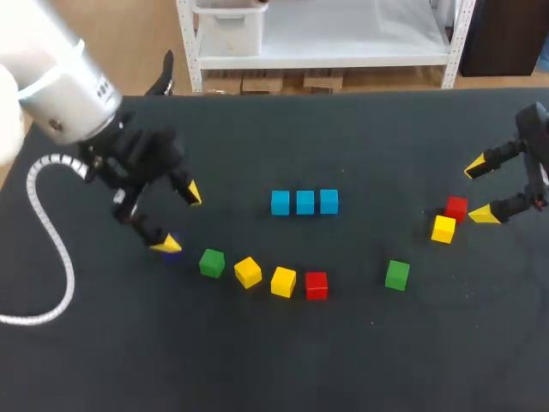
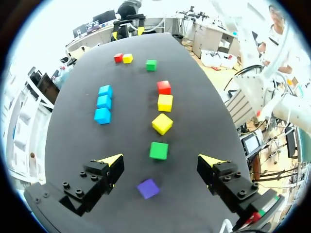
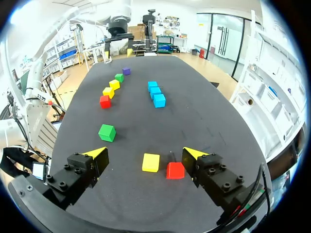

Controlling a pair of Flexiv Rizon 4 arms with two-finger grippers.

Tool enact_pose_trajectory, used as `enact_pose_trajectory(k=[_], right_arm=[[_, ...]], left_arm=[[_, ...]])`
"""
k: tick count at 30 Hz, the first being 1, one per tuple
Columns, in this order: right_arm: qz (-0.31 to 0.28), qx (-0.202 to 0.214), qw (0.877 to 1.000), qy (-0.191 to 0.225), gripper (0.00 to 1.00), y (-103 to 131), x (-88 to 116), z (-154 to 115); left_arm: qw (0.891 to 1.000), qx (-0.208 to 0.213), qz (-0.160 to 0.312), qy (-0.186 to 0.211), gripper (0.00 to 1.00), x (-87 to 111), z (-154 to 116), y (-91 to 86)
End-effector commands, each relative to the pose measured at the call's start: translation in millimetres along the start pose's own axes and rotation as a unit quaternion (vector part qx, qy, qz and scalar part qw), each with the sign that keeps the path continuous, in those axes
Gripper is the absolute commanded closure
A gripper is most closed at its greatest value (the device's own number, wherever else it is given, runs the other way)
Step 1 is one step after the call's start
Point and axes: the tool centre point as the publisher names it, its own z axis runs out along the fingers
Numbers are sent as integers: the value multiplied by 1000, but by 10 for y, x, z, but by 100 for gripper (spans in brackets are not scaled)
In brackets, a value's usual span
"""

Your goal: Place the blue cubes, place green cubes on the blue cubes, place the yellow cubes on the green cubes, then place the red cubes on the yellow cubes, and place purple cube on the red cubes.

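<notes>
Three blue cubes (image 1: 305, 202) stand in a slightly spaced row mid-table. In front of them lie a green cube (image 1: 212, 263), two yellow cubes (image 1: 248, 272) and a red cube (image 1: 316, 285) in a line. My left gripper (image 1: 178, 219) hangs open at the line's left end. The purple cube (image 2: 147, 188) lies on the table between its fingers, untouched, with the green cube (image 2: 159, 150) just ahead. My right gripper (image 1: 479, 190) is open at the right. Between its fingers lie a yellow cube (image 3: 151, 162) and a red cube (image 3: 175, 170); a second green cube (image 3: 107, 132) sits ahead of it.
The black table (image 1: 360, 360) runs wide in front of the cubes. A white cable loop (image 1: 51, 257) from my left arm hangs over the table's left side.
</notes>
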Motion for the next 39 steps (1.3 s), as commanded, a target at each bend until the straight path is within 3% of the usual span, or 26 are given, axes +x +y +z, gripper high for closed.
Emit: enact_pose_trajectory(k=[1,8,18,39], right_arm=[[0,0,1000,-1,0,-5,3,6],[0,0,1000,-1,0,-5,3,6],[0,0,1000,-1,0,-5,3,6],[0,0,1000,-1,0,-5,3,6]], left_arm=[[1000,-5,11,-1,0,11,143,-125],[999,16,36,4,0,-23,370,-238],[999,25,34,11,0,-16,553,-231],[998,23,49,42,0,106,817,52]])
